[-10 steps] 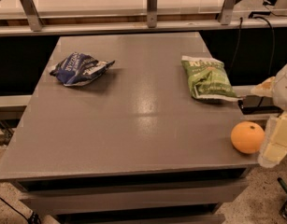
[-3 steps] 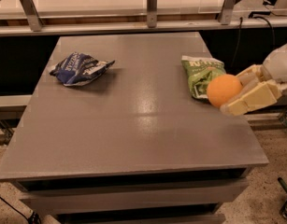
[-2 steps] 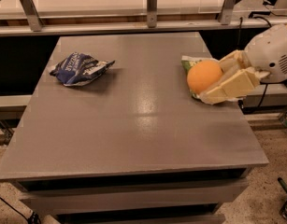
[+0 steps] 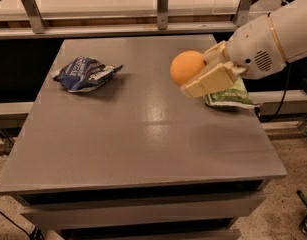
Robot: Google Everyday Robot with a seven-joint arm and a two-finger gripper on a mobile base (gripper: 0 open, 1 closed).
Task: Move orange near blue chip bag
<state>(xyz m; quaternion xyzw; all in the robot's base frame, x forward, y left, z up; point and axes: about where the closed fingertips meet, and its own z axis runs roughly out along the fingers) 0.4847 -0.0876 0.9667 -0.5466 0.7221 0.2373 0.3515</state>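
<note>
A grey counter (image 4: 143, 134) with a dull sheen fills most of the view, its flat top catching a pale reflection near the middle. The pincer (image 4: 199, 72) hangs above the counter's right half, its cream fingers (image 4: 213, 77) closed around the orange (image 4: 186, 67), which is lifted clear of the surface. The white arm (image 4: 265, 41) reaches in from the upper right. Just below and behind the pincer, a green chip bag (image 4: 229, 97) lies near the counter's right edge, partly hidden by the fingers. The blue chip bag (image 4: 85, 74) rests crumpled on the far left part of the counter, well apart from the orange. Behind the counter runs a pale ledge with upright metal posts (image 4: 162, 6). To the right, a black cable (image 4: 282, 101) droops beside the counter, above a speckled floor (image 4: 288, 204).
</note>
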